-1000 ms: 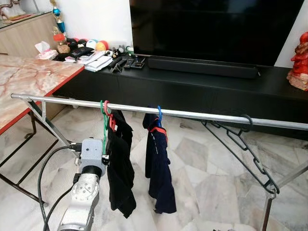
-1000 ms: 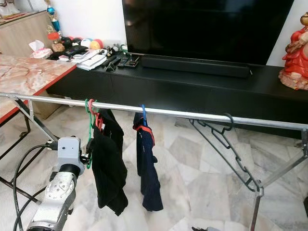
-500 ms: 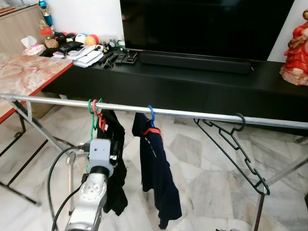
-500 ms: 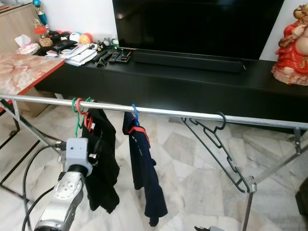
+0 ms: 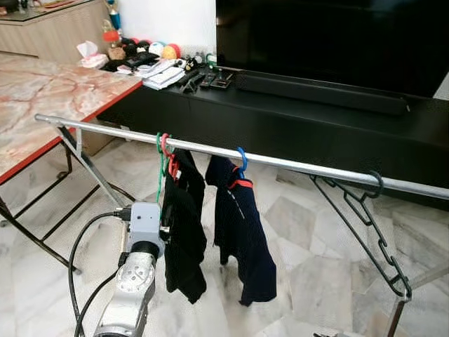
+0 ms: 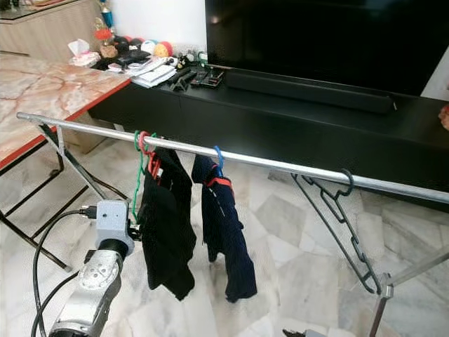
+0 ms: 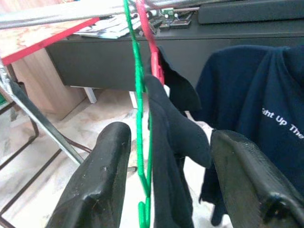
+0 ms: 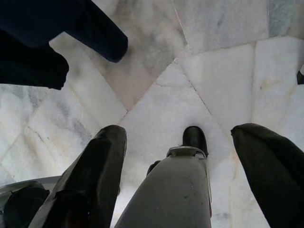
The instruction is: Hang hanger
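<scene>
Two black fingers of my left gripper [image 7: 164, 185] stand wide apart around the lower edge of the green hanger [image 7: 138, 118] and the black garment [image 5: 184, 232] beside it, not closed on either as far as I can see. That hanger hooks over the steel rail [image 5: 280, 163] next to a red hanger [image 7: 151, 47]. Further along hang a navy T-shirt [image 5: 242, 235] on a blue hook [image 5: 241, 159], then an empty black hanger [image 5: 365, 210]. My right gripper [image 8: 183, 171] hangs idle, fingers spread, over the marble floor [image 8: 156, 61].
</scene>
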You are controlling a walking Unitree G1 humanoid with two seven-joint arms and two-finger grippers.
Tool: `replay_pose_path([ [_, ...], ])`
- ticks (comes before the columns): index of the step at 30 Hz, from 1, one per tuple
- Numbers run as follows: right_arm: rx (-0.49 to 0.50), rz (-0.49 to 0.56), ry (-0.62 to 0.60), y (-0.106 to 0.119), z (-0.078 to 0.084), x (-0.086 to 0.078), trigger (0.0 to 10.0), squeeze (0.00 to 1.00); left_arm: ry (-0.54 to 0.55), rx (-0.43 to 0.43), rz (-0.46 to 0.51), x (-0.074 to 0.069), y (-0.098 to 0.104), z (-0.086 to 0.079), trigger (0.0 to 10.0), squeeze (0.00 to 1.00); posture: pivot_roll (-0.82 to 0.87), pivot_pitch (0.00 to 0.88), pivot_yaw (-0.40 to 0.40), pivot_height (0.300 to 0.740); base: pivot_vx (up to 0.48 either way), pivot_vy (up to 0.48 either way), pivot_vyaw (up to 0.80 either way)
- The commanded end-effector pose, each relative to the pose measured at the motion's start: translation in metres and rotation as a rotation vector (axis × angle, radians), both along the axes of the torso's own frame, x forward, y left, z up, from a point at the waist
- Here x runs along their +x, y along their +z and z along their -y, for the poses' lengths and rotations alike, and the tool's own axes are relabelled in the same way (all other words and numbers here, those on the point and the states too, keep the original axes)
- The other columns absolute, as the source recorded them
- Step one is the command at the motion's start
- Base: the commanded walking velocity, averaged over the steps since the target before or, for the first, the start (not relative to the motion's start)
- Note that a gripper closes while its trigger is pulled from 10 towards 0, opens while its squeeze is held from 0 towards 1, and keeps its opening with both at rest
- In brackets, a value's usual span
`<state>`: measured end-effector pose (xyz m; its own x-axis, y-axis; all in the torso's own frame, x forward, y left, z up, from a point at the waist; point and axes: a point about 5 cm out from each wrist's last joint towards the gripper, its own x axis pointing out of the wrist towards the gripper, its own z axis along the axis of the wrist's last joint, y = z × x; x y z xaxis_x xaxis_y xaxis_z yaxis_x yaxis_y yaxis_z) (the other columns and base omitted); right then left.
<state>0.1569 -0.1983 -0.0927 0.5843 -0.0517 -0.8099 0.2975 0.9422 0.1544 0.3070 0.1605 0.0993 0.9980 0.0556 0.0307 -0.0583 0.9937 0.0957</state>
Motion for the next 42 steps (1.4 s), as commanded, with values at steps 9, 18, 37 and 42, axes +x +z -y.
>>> replay_pose_path([
  [9,0.009,-0.011,-0.024,-0.0014,0.0001,-0.0030,10.0,0.00,0.010,-0.021,-0.009,-0.0013,-0.0007,-0.0035,10.0,0.00,-0.05,0.098,0.042,0.740,0.270,0.000,0.38],
  [18,0.001,-0.014,-0.011,-0.0013,0.0005,-0.0030,10.0,0.00,-0.032,-0.021,0.004,-0.0018,0.0012,0.0011,10.0,0.00,-0.05,0.100,0.041,0.740,0.290,0.000,0.00],
  [37,0.000,-0.012,0.007,-0.0011,0.0002,-0.0026,10.0,0.00,-0.059,-0.019,0.039,-0.0030,0.0072,0.0047,10.0,0.00,-0.04,0.105,0.040,0.740,0.105,0.000,0.00],
  [42,0.001,-0.013,0.010,-0.0012,0.0000,-0.0027,10.0,0.00,-0.067,-0.019,0.034,-0.0047,0.0052,0.0051,10.0,0.00,-0.05,0.106,0.039,0.740,0.000,0.000,0.00],
])
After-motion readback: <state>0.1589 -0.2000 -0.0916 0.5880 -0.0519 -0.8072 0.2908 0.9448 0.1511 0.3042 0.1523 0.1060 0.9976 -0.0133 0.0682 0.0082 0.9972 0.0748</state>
